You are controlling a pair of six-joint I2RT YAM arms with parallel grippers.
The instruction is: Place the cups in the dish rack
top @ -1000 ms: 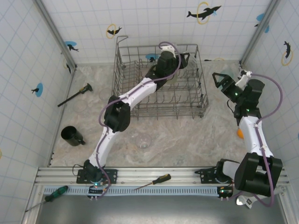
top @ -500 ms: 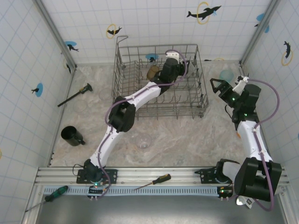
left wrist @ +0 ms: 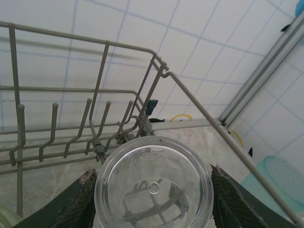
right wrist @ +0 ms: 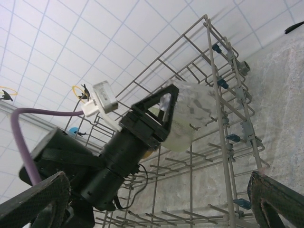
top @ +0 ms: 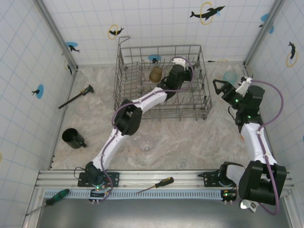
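Inside the dish rack (top: 121, 80), toward its 2 o'clock corner: one clear cup (left wrist: 153, 180), clamped between the fingers (left wrist: 78, 202) of the left gripper (left wrist: 153, 202), pads at the cup's 9 and 3 o'clock. Amber cup (top: 155, 74): in the rack, at 9 o'clock of that gripper. Right gripper (top: 222, 87): jaws spread wide, empty, outside the rack at its 3 o'clock. Light blue cup (top: 231, 76): near that gripper, at 1 o'clock. Dark mug (top: 72, 137): on the table, at 8 o'clock of the rack.

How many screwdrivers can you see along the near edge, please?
2: a green-handled screwdriver at the near-left corner, and a yellow-handled screwdriver between the arm bases; more could hide beneath the arms.
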